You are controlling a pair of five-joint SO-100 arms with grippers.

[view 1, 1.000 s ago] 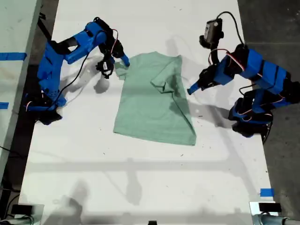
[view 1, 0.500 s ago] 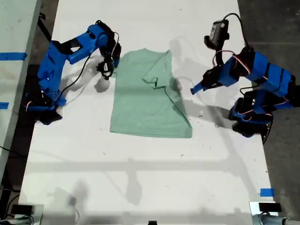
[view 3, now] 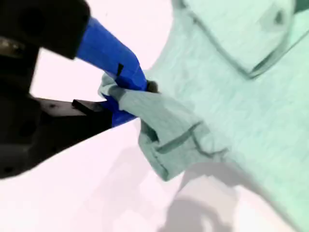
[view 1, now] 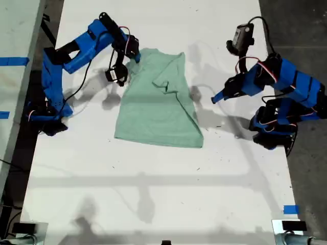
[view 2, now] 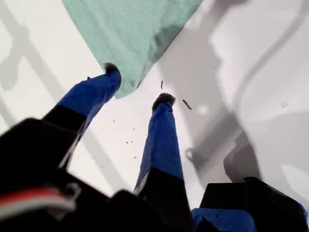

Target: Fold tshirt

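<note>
Both grippers differ: my second gripper (view 3: pixel 126 92) pinches the tshirt's (view 1: pixel 158 102) sleeve at the exterior view's far left, while my first gripper (view 2: pixel 137 87) hangs open just beside its right edge.

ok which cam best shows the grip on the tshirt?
The second wrist view: my second gripper is shut on a bunched sleeve of the tshirt, seen close up. The exterior view shows the whole tshirt but the pinch is tiny. The first wrist view shows only a tshirt corner beyond my open first gripper.
</note>
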